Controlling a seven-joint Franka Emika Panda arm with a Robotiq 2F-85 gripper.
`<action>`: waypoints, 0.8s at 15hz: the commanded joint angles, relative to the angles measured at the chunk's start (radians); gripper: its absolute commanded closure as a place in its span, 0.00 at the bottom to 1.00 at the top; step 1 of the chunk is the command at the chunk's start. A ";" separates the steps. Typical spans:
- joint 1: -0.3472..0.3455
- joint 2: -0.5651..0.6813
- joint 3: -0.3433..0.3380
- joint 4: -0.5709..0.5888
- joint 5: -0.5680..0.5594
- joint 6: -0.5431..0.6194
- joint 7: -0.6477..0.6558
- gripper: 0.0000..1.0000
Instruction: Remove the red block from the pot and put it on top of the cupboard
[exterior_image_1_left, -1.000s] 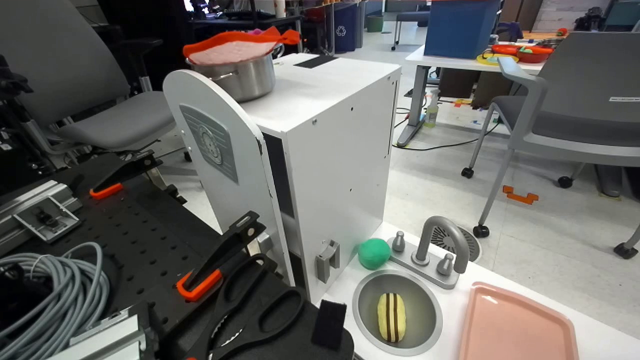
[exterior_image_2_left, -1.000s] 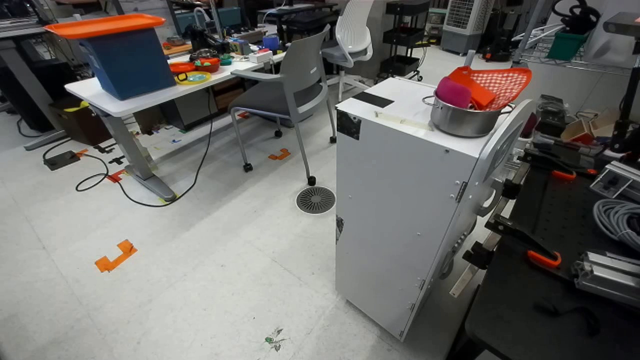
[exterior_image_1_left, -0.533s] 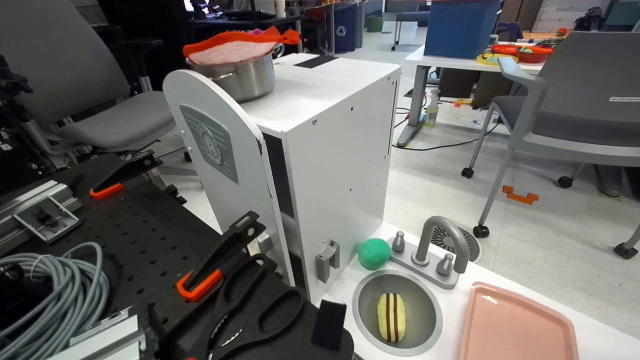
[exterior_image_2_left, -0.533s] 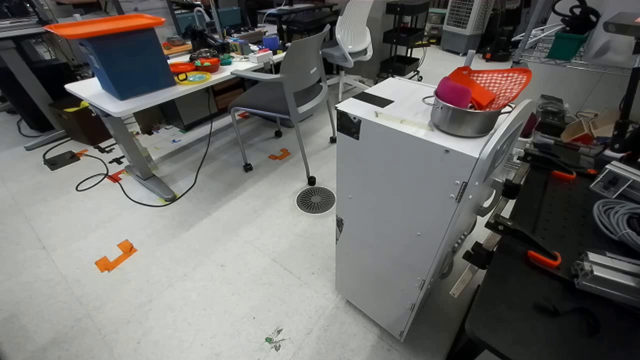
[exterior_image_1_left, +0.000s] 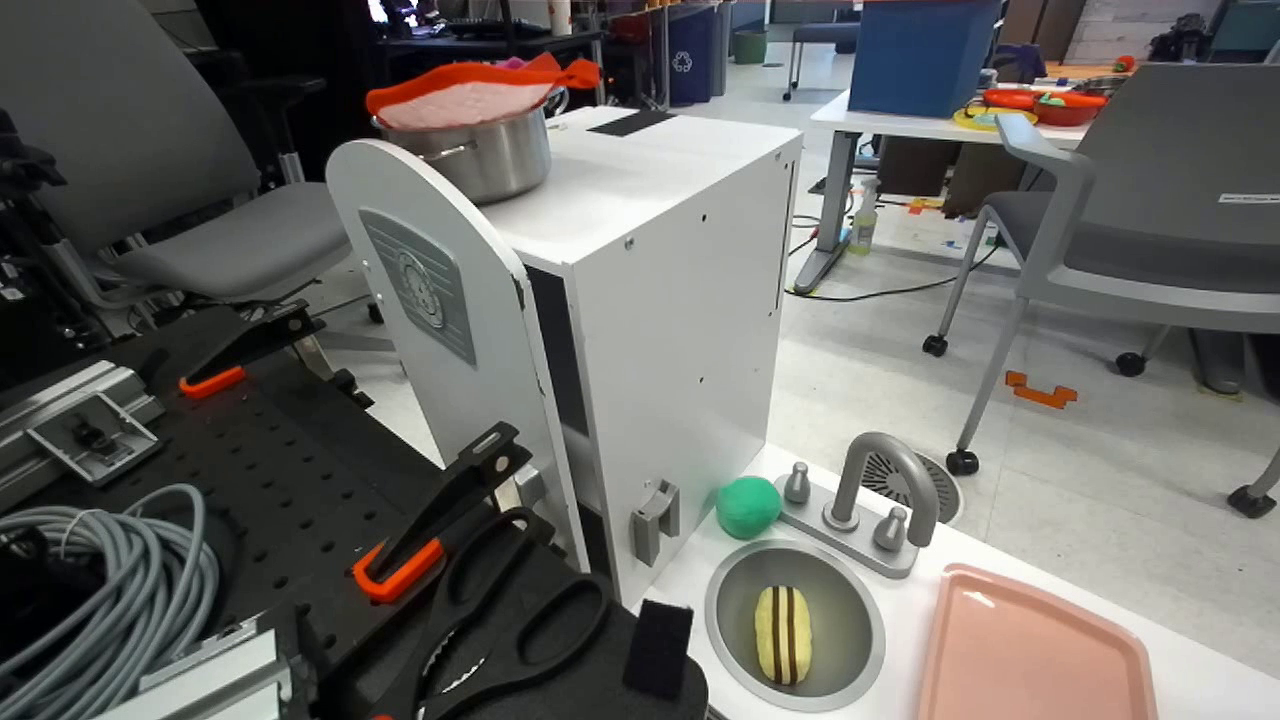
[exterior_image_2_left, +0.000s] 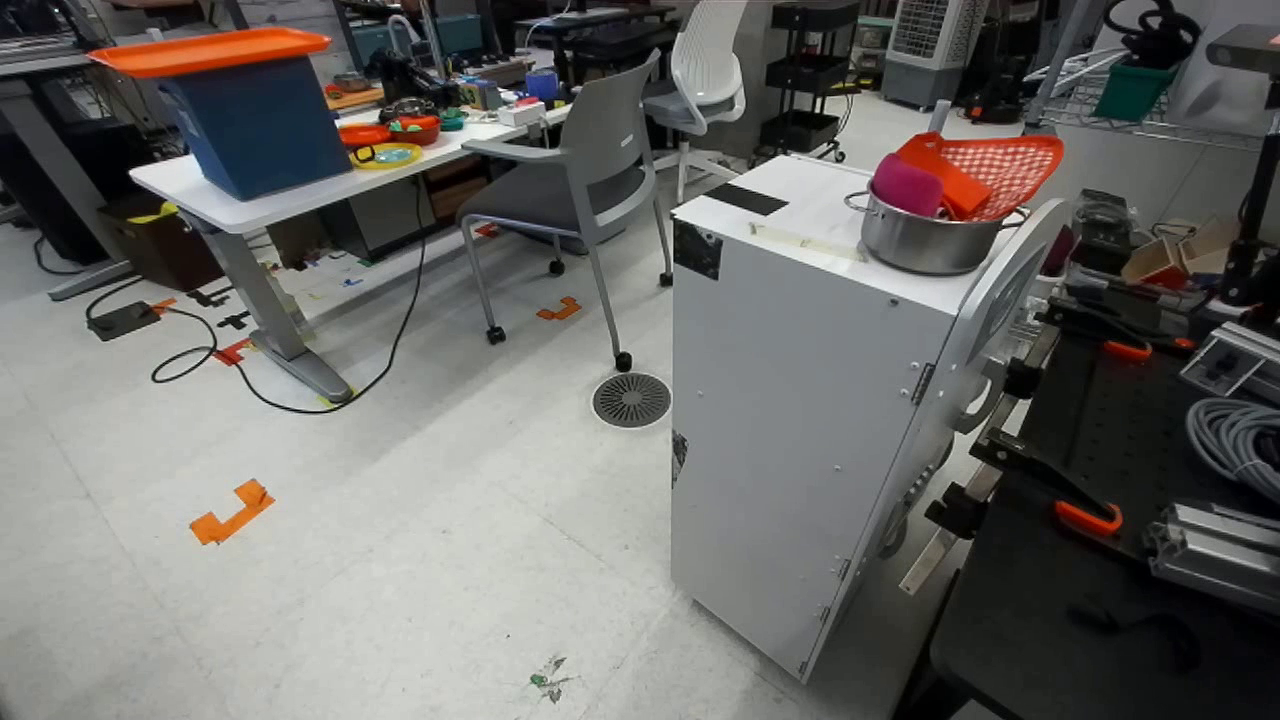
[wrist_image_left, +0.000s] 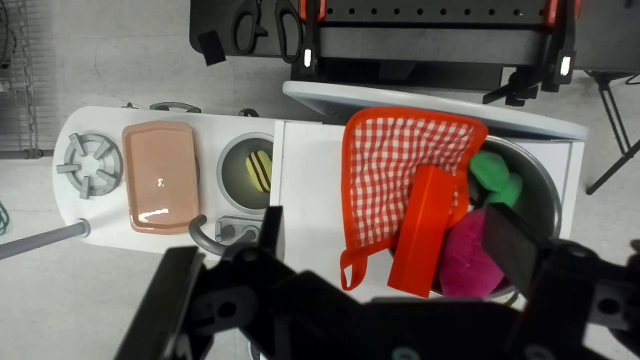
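The red block (wrist_image_left: 422, 232) leans out of the silver pot (wrist_image_left: 551, 185), on a red-checked cloth and beside a magenta soft toy. In an exterior view the red block (exterior_image_2_left: 960, 190) pokes above the pot (exterior_image_2_left: 930, 245). In the exterior view with the sink, the cloth covers most of the pot (exterior_image_1_left: 500, 160); I cannot clearly make out the block there. The pot stands on the white cupboard (exterior_image_2_left: 790, 420), near its rounded panel; the cupboard (exterior_image_1_left: 680, 300) has bare top beside the pot. My gripper (wrist_image_left: 386, 220) is open and empty above the pot, the block between its spread fingers in the picture.
The red-checked cloth (wrist_image_left: 385, 175) hangs over the pot's rim. The magenta toy (wrist_image_left: 470, 255) and a green toy (wrist_image_left: 495, 175) lie in the pot. The cupboard's rounded panel (exterior_image_1_left: 430, 270) rises beside it. A sink (exterior_image_1_left: 795, 625) and pink tray (exterior_image_1_left: 1040, 650) stand lower down.
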 joint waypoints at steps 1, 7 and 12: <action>-0.002 -0.006 -0.004 -0.012 -0.002 0.063 -0.029 0.00; -0.001 -0.010 -0.004 -0.073 -0.001 0.184 -0.080 0.00; 0.005 -0.005 0.003 -0.113 -0.010 0.219 -0.134 0.00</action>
